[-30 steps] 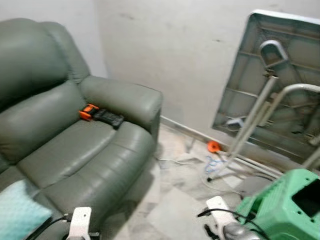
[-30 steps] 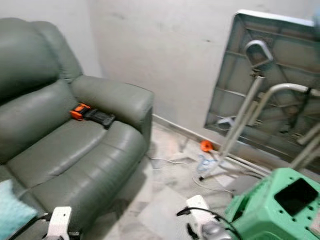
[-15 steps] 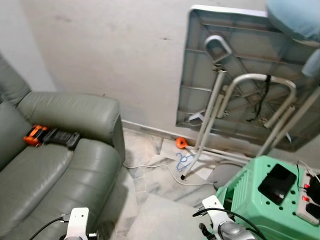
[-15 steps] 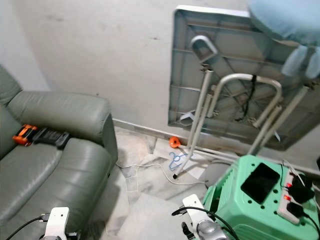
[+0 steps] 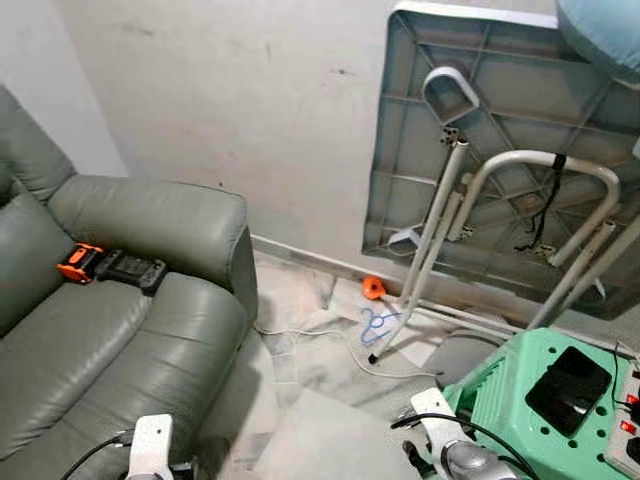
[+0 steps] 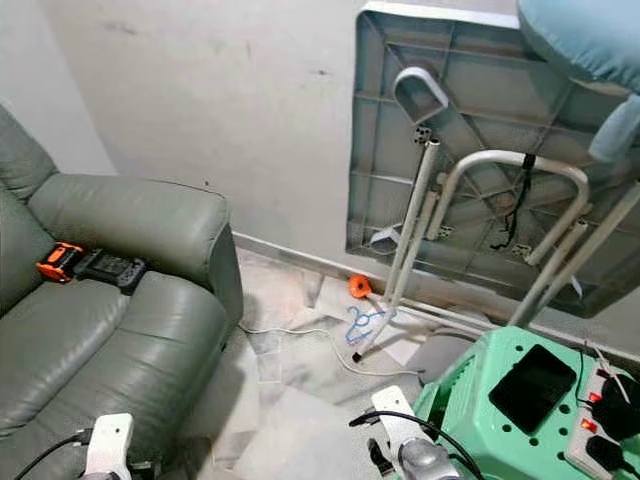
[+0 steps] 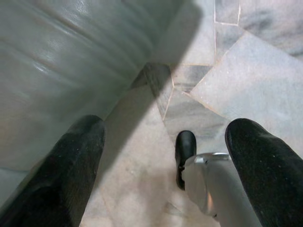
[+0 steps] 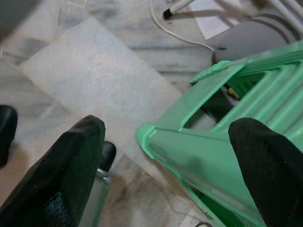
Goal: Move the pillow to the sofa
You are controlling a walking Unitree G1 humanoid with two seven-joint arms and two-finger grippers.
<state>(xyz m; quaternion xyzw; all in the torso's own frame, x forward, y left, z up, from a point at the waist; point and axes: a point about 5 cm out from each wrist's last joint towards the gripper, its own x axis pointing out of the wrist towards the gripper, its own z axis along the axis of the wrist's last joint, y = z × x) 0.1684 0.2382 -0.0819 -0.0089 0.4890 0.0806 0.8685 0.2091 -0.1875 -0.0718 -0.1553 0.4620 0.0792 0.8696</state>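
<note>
Grey-green leather sofa [image 5: 110, 330] occupies the robot's left side; an orange-and-black device [image 5: 110, 267] lies on the seat against the inner face of the armrest. The pillow [image 6: 585, 40] — pale blue — is on the sofa, out of view now; another pale blue thing sits at the upper right, in front of the top edge of a folded grey table [image 5: 500, 170] that leans on its side against the wall, metal legs facing outward. That thing and the sofa are well apart, with marble floor [image 5: 320, 420] between them.

On the floor by the table's legs: a small orange object [image 5: 373, 288], a blue hanger [image 5: 377, 322] and a white cable [image 5: 330, 335]. A green plastic stool [image 6: 500, 400] stands at the lower right, carrying a black phone [image 6: 530, 375] and a power strip [image 6: 600, 425].

Left claw [image 7: 163, 170] hangs over the floor just beside the sofa's front — fingers spread wide, nothing between them. Right claw [image 8: 165, 165] hangs low against the green stool, fingers likewise wide apart and empty.
</note>
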